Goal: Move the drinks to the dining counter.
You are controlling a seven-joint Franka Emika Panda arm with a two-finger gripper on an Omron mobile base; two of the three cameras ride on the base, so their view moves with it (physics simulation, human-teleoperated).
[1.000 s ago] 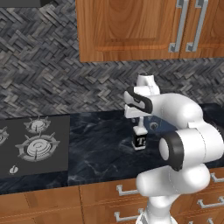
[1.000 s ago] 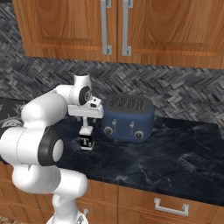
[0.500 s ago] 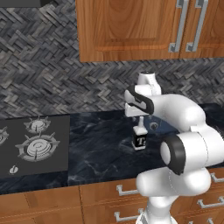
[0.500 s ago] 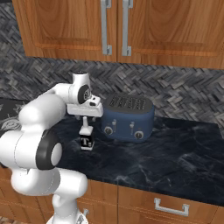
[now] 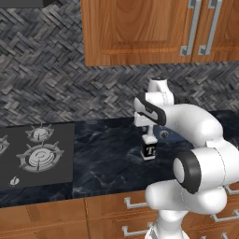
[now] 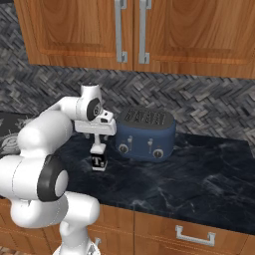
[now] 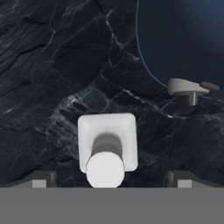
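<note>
The gripper [image 7: 108,178] hangs straight above the bottle [image 6: 98,157], fingers spread wide either side of its white cap, holding nothing. The squat, square, white bottle with a black "T" label stands upright on the black marble worktop [image 6: 199,184], just left of the blue toaster [image 6: 145,134].

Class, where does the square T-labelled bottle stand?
The bottle stands on the black marble worktop, just left of the blue toaster, directly beneath the gripper.
</note>
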